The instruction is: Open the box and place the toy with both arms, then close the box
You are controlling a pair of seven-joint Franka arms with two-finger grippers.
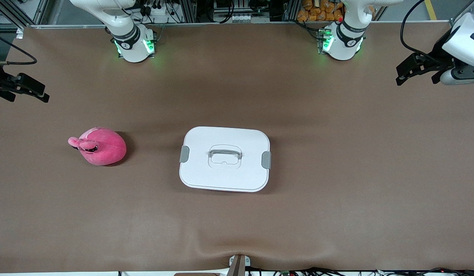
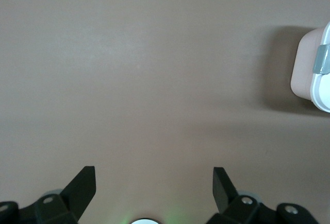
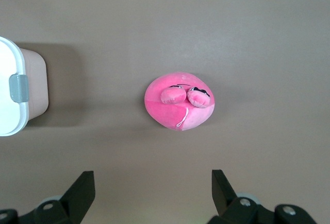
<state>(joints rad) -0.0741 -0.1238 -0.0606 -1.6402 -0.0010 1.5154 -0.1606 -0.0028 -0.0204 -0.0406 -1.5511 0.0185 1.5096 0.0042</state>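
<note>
The box (image 1: 224, 158) is seen mid-table with its lid clipped on, the toy (image 1: 100, 145) lies well apart toward the right arm's end, and the left gripper (image 1: 417, 73) and right gripper (image 1: 24, 89) are held wide and empty over the table's ends.

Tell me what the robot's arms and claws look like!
Both arms are white with rounded shells and black rings at the joints. Green lights glow at each base, where small dark marks sit on the white. The left gripper and right gripper are black, each with two flat, pointed fingers. A black cable loops down to each wrist.
</note>
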